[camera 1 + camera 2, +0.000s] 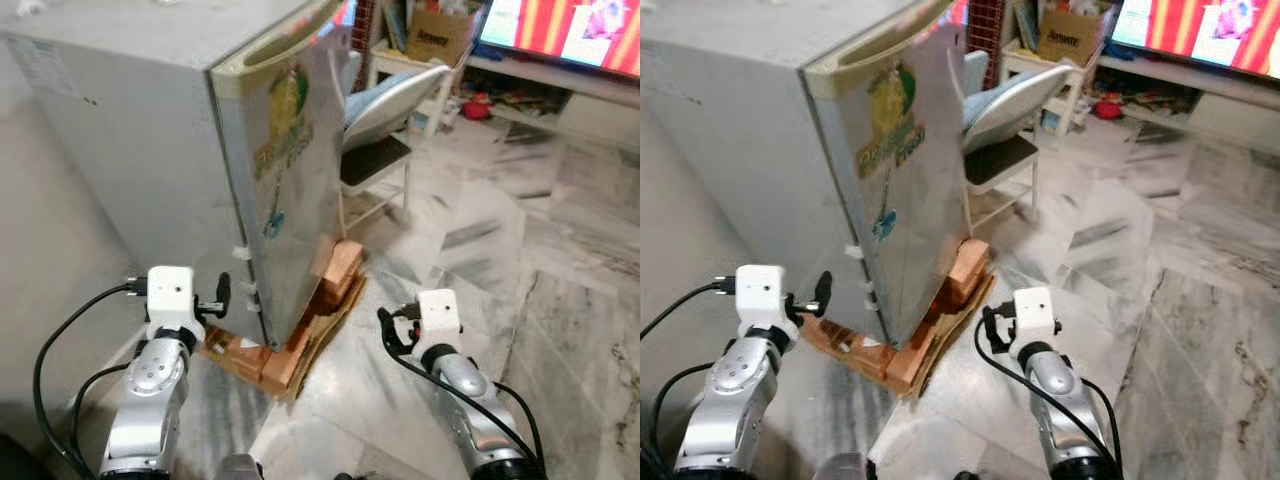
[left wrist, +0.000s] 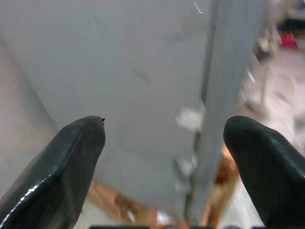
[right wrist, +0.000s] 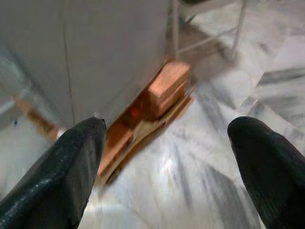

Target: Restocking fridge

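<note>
Marble floor [image 1: 480, 260] lies open beside fridge [image 1: 200, 150] (door shut).

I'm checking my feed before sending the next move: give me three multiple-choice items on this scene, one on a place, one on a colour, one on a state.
1. Where does the small grey fridge stand?
A. on orange-brown bricks over flattened cardboard
B. straight on a carpet
C. on a wooden table

2. What colour is the floor?
A. dark green
B. white and grey marble
C. red tile

3. How is the fridge door?
A. wide open
B. taken off
C. shut

Answers:
1 A: orange-brown bricks and cardboard show under its base.
2 B: pale veined slabs spread round the folding metal chair.
3 C: the door lies flush against the body, while the left gripper points at it and the right gripper at the bricks, both with fingers apart, holding nothing.
</note>
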{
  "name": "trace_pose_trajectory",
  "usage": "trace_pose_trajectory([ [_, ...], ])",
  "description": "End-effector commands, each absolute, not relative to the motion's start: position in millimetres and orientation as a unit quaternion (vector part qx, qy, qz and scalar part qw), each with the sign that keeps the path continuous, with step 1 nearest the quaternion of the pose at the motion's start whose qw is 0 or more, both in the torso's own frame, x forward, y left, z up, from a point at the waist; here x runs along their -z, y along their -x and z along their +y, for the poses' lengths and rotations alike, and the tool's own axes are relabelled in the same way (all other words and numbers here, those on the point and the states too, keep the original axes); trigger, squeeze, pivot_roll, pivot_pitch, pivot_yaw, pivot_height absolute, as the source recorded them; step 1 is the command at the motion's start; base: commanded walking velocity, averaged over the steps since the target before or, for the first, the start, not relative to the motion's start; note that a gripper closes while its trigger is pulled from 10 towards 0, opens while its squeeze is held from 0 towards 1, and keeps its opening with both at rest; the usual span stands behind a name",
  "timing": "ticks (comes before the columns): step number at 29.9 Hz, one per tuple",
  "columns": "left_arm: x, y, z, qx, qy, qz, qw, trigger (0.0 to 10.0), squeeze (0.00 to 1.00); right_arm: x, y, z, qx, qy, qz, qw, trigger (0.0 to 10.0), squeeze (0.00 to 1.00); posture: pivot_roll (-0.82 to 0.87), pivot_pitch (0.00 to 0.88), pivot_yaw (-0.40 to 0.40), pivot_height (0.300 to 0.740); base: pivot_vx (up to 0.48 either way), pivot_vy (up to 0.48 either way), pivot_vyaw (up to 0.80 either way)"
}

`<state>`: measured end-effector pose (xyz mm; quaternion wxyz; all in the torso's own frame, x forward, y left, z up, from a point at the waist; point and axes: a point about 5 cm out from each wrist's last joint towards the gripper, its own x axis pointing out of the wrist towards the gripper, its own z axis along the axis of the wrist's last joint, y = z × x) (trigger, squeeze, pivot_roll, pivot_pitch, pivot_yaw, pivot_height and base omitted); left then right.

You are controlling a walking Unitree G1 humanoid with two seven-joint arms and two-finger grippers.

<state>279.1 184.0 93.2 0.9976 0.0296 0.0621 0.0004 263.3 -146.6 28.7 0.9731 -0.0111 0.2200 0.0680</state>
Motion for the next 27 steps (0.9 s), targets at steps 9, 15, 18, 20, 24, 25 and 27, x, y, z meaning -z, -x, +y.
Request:
trace_pose_trajectory([
  [9, -90.0, -289.1, 185.1, 0.007, -0.027, 0.064, 0.998, 10.0, 0.0, -25.1, -257.9, -154.3, -0.052, 0.002, 0.244, 0.968, 10.0, 0.0, 0.02, 0.075, -0.046, 0.74, 0.0, 0.0, 0.0],
  [15, -84.5, -294.8, 186.1, 0.013, -0.028, 0.081, 0.996, 10.0, 0.0, -24.2, -253.0, -155.5, -0.049, 0.01, 0.272, 0.961, 10.0, 0.0, 0.02, 0.081, -0.051, 0.74, 0.0, 0.0, 0.0],
  [18, -85.6, -302.9, 185.6, 0.022, -0.027, 0.082, 0.996, 10.0, 0.0, -25.6, -250.4, -155.3, -0.054, 0.013, 0.279, 0.959, 10.0, 0.0, 0.02, 0.09, -0.058, 0.74, 0.0, 0.0, 0.0],
  [20, -87.8, -308.3, 184.0, 0.029, -0.026, 0.08, 0.996, 10.0, 0.0, -26.4, -248.3, -155.4, -0.056, 0.013, 0.284, 0.957, 10.0, 0.0, 0.02, 0.096, -0.059, 0.74, 0.0, 0.0, 0.0],
  [24, -91.5, -327.2, 173.0, 0.066, -0.017, 0.084, 0.994, 10.0, 0.0, -25.0, -234.7, -156.2, -0.074, 0.015, 0.312, 0.947, 10.0, 0.0, -0.01, 0.12, -0.064, 0.74, 0.0, 0.0, 0.0],
  [25, -91.9, -329.6, 171.2, 0.073, -0.015, 0.084, 0.994, 10.0, 0.0, -24.8, -232.4, -156.6, -0.076, 0.015, 0.316, 0.945, 10.0, 0.0, -0.01, 0.12, -0.064, 0.74, 0.0, 0.0, 0.0],
  [27, -95.1, -336.2, 164.0, 0.084, -0.016, 0.083, 0.993, 10.0, 0.0, -22.8, -223.6, -159.8, -0.086, 0.017, 0.331, 0.94, 10.0, 0.0, -0.03, 0.127, -0.063, 0.74, 0.0, 0.0, 0.0],
])
